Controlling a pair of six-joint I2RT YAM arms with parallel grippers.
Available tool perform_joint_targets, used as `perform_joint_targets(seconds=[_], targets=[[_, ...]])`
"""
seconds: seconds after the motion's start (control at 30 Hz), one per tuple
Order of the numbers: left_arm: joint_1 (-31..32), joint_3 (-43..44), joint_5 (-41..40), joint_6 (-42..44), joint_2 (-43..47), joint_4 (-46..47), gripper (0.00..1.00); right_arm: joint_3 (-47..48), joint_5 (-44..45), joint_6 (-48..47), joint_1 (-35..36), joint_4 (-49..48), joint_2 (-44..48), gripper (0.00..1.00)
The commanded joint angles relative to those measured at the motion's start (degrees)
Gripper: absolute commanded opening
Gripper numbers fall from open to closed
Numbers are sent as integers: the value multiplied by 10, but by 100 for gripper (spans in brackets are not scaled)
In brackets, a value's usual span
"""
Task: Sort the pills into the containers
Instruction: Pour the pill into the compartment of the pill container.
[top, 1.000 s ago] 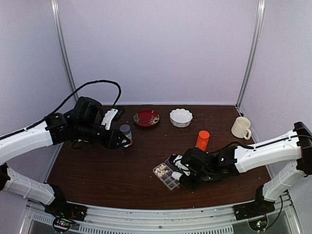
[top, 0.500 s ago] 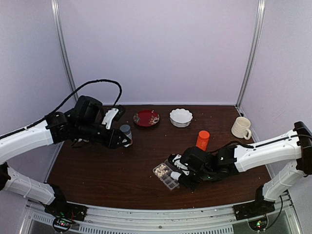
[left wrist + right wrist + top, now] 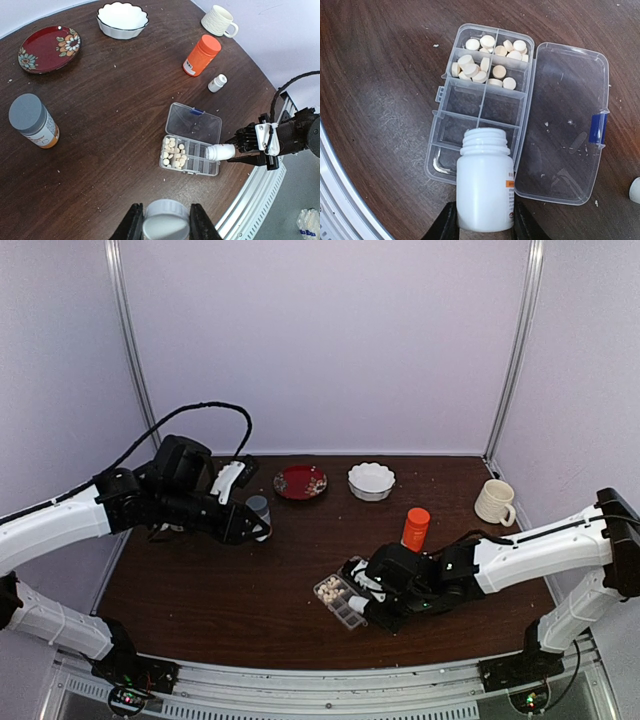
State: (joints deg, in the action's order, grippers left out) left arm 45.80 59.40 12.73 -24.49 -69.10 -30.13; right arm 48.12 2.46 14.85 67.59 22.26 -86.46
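Dark table point(image 3: 200, 610). Pouring step: clamping white bottle point(image 3: 485, 185) in right gripper point(image 3: 483, 224) above empty pill box point(image 3: 462, 100) cells, cap point(image 3: 166, 220) in left gripper point(image 3: 166, 229). Next: tilt gently.

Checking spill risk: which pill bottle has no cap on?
The white bottle clamped in the right jaws, bare threaded mouth over the pill box; the orange bottle, grey-lidded bottle and tiny white bottle stand capped.
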Motion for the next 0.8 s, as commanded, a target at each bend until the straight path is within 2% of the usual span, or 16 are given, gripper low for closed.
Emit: perform_joint_targets(seconds=[0.0,0.1,0.23,0.33,0.47,0.6,0.7,0.77], targets=[[-3,13,7,7,-5,9,0,26,27,-2,0,37,-13,0],[-3,15,9,8,-7,9,0,5,4,4,0,-6,6,0],[-3,13,8,6,-7,9,0,36,37,3,1,49,-12,0],[-3,12,10,7,-7,9,0,7,22,6,1,-1,25,0],[-3,10,9,6,-8,9,0,46,58,2,1,78,-4,0],[-3,12,11,6,-10,9,0,15,18,8,0,18,14,0],[-2,12,12,5,-10,9,0,51,43,10,1,80,-13,0],[-2,11,13,3,-9,9,0,46,23,9,1,63,-3,0]])
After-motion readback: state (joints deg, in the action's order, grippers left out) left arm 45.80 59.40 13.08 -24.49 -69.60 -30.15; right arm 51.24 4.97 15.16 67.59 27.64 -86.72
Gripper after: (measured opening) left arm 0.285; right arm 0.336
